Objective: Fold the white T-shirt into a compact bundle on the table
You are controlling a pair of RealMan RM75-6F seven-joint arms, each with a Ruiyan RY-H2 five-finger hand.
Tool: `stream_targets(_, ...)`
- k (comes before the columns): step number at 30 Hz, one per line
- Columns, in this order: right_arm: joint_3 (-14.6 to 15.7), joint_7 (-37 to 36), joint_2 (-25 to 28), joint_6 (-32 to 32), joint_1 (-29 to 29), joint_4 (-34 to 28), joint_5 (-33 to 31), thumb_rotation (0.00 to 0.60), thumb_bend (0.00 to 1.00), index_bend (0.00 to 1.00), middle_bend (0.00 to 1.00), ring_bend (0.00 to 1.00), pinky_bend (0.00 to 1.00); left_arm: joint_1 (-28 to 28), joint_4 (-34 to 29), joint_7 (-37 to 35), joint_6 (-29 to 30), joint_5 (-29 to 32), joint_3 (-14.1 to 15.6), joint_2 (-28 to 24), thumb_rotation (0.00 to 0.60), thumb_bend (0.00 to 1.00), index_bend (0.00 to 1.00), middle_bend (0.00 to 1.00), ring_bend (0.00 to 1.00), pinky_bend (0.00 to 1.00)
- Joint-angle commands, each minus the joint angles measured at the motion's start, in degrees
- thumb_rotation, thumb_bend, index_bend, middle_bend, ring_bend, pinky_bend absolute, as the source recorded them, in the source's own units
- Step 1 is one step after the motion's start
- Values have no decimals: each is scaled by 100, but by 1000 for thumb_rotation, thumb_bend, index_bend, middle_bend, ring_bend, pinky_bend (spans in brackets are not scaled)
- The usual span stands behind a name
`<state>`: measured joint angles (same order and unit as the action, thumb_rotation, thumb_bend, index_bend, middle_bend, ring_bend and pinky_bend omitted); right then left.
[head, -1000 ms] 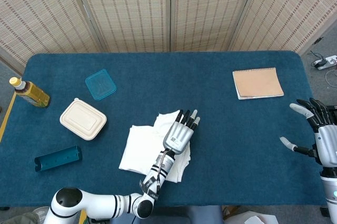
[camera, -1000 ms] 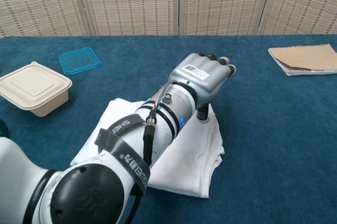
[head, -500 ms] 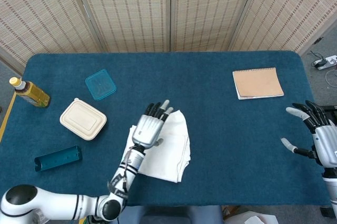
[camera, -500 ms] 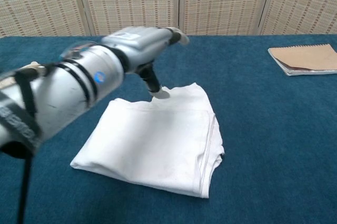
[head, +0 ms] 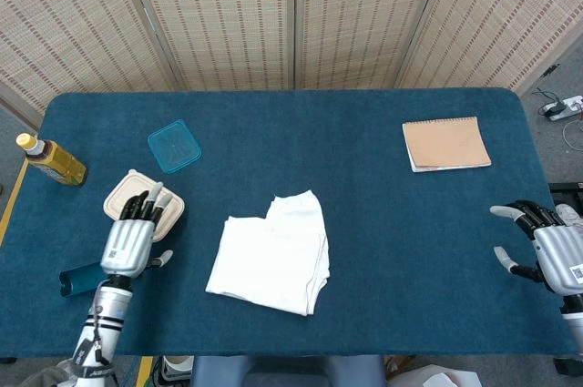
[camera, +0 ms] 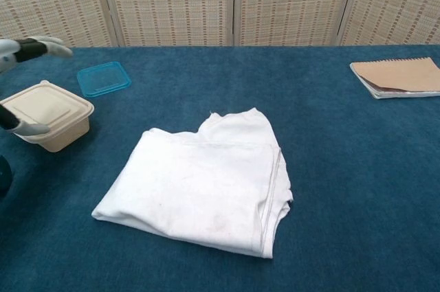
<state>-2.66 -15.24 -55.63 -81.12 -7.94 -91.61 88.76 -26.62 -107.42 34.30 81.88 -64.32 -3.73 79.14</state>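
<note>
I am pulling my left hand (head: 130, 234) away from the white T-shirt (head: 271, 255); a second ago it was lying flat over the cloth, pressing it, and now it is hanging well to the left of the shirt, above the near edge of the cream lunch box (head: 144, 205). Its fingers are stretched out and apart, holding nothing. My right hand (head: 547, 250) is drifting near the table's right edge, far to the right of the shirt, fingers loosely spread and empty.

The shirt is lying alone near the middle of the blue table (head: 383, 223), folded into a rough rectangle of several layers, with one lobe of cloth sticking out at its far side and a thick rolled edge along its right side. I am judging the fold to be mostly done: both hands are clear and the bundle is keeping its shape, though that loose far lobe is making it less tidy than it could be.

Around the shirt: a teal lid (head: 174, 146) beyond the lunch box to the shirt's far left, a teal tray (head: 98, 275) to its near left, a bottle (head: 52, 159) at the far left edge, and a tan notebook (head: 445, 143) to its far right. Nothing is crowding the shirt; only the lunch box is sitting close under my left hand.
</note>
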Motion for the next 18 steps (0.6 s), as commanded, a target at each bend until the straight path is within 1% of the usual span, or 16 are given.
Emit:
stream_targets(1, 98, -43, 9, 48, 54, 24, 18, 600, 301, 272, 270, 169, 220, 512, 118, -535, 450, -355, 351, -303, 600, 171, 122, 0, 0, 54)
stream_targets(8, 269, -16, -19, 38, 123, 147, 211, 600, 321, 273, 270, 169, 220, 1269, 386, -1185, 1088, -865, 715, -546, 600, 171, 139, 9, 4, 54)
stream_targets(11, 323, 45, -56, -16, 149, 149, 319, 600, 322, 277, 270, 169, 221, 1532, 503, -1142, 1273, -1058, 899, -622, 600, 171, 144, 15, 7, 54)
stream_targets(13, 306, 147, -147, -157, 193, 195, 366, 600, 323, 281, 269, 169, 221, 1709, 493, -1111, 1375, -1156, 1016, -683, 600, 171, 144, 15, 7, 54)
stream_targets(18, 252, 358, -380, -472, 283, 334, 456, 600, 322, 282, 265, 169, 220, 2009, 420, -1145, 1549, -1434, 1164, -799, 600, 171, 153, 16, 7, 54)
